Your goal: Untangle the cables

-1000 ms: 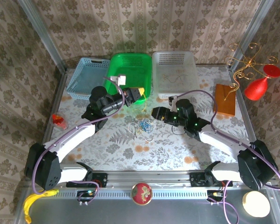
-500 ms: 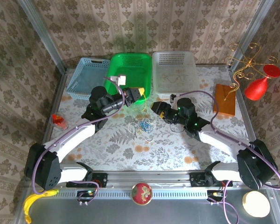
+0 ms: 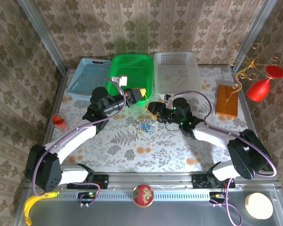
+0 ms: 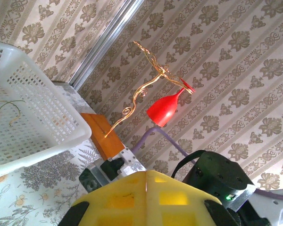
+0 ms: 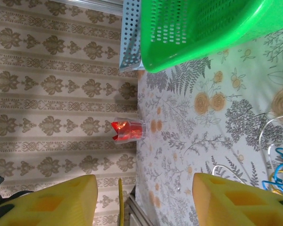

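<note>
Blue and whitish cables (image 3: pixel 145 127), loosely tangled

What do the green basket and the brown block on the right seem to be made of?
Green basket: likely plastic, glossy, moulded walls with rows of small holes. Brown block: probably wood, smooth orange-brown faces; grain too small to confirm.

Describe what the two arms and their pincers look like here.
The left arm and right arm have white shells and black joint housings, each trailed by a thick purple hose. The left pincer and right pincer have blocky yellow fingers on black bodies. A small green light glows on the right wrist.
</note>
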